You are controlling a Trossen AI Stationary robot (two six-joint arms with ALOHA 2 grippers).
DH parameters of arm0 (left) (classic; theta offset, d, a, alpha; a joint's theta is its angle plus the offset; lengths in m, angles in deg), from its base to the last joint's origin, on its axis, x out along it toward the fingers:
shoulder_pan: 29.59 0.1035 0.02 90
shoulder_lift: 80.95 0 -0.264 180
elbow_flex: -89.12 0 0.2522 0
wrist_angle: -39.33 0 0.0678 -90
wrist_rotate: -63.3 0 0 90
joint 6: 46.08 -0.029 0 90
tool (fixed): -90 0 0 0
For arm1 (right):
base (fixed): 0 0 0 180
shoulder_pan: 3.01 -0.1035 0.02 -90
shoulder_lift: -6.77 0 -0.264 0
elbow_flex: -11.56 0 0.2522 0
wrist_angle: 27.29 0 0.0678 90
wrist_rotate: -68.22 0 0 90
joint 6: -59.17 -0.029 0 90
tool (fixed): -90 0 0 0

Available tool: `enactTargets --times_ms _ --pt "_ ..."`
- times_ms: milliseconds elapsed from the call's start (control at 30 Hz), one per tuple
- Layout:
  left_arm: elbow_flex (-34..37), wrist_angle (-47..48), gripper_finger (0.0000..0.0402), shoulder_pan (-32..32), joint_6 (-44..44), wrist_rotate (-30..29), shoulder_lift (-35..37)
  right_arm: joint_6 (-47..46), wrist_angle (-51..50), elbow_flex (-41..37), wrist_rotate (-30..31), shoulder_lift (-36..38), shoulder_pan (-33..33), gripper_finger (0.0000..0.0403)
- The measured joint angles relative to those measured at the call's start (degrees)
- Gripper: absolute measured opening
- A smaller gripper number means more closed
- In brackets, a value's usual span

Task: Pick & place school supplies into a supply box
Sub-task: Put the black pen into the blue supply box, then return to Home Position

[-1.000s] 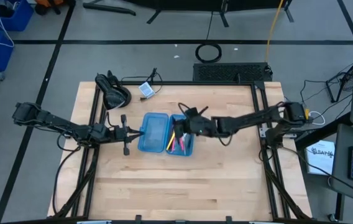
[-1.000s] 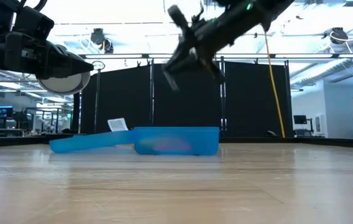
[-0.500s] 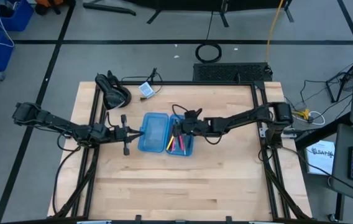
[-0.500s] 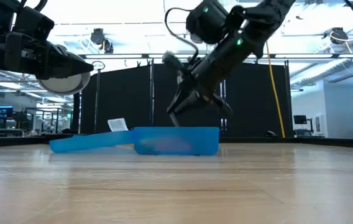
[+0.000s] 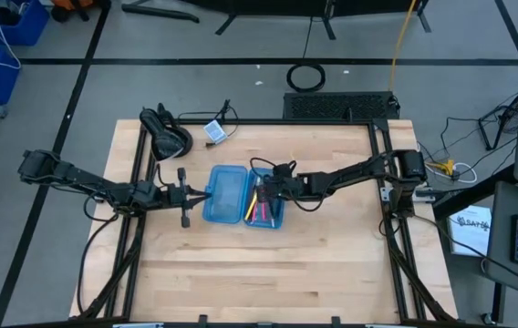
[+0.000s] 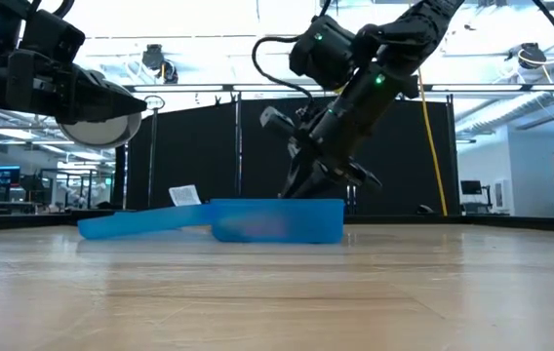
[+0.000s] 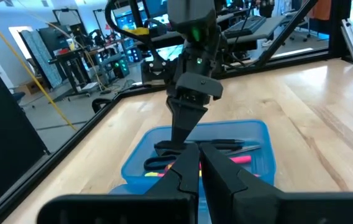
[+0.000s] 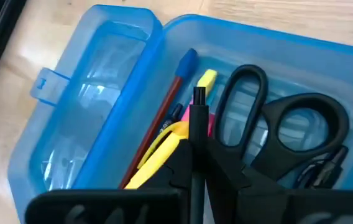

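Your right gripper (image 8: 193, 163) pinches a thin black pen (image 8: 197, 124) low over the translucent blue plastic supply box (image 8: 102, 93).
Held that low so it lands beside the black-handled scissors (image 8: 288, 134); left gripper (image 7: 199, 169), fingers together, waits beside the lid.

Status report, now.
Right claw over the box, shut on a black pen. Left claw parked beside the lid. Nothing in the way.

Right end effector (image 5: 261, 186) w/ arm blocks the supply box (image 5: 243, 194) half holding scissors (image 8: 288, 134) & pens; lid half lies open, unobstructed from above; left end effector (image 5: 191, 193) bars its outer side; front table (image 5: 268, 273) bare.
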Motion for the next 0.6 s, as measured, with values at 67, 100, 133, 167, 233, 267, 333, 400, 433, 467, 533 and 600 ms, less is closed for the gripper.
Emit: enactTargets --times_ms 67,100,133,167,233,267,333,400,433,467,533,600 --pt "0.0 0.0 0.0021 0.0 0.0 0.01 -0.02 0.05 -0.88 0.0 0.06 0.03 0.0 0.0016" --pt "0.0 0.0 0.0021 0.0 0.0 0.0 -0.01 0.15 -1.44 0.0 0.05 0.03 0.0 0.0016" --pt "0.0 0.0 0.0021 0.0 -0.02 -0.01 -0.02 0.33 -1.94 0.0 0.11 0.03 0.0 0.0016" --pt "0.0 0.0 0.0021 0.0 0.0 -0.01 -0.02 0.56 -1.95 0.0 0.09 -0.01 0.0 0.0016" --pt "0.0 0.0 0.0021 0.0 0.0 -0.01 0.0 1.55 -1.66 0.0 0.27 -0.01 0.0 0.003" --pt "0.0 0.0 0.0021 0.0 -0.01 -0.01 -0.01 1.67 -1.61 0.0 0.39 0.0 0.0 0.0041" --pt "0.0 0.0 0.0021 0.0 -0.02 -0.01 0.0 0.73 -1.92 0.0 0.5 -0.01 0.02 0.0063" --pt "0.0 0.0 0.0021 0.0 -0.08 -0.02 0.0 0.29 -2.04 0.0 0.46 -0.01 0.21 0.0079" --pt "0.0 0.0 0.0021 0.0 -0.2 -0.01 -0.01 0.28 -1.96 0.0 0.46 -0.01 0.24 0.0085" --pt "0.0 0.0 0.0021 0.0 -0.21 -0.01 -0.01 0.29 -2.01 0.0 0.46 -0.01 0.24 0.0089" --pt "0.0 0.0 0.0021 0.0 -0.17 -0.01 0.0 0.28 -2.13 0.0 0.46 -0.01 0.32 0.0093" --pt "0.0 0.0 0.0021 0.0 -0.16 0.01 0.0 0.28 -1.92 0.0 0.46 -0.01 0.33 0.0094"
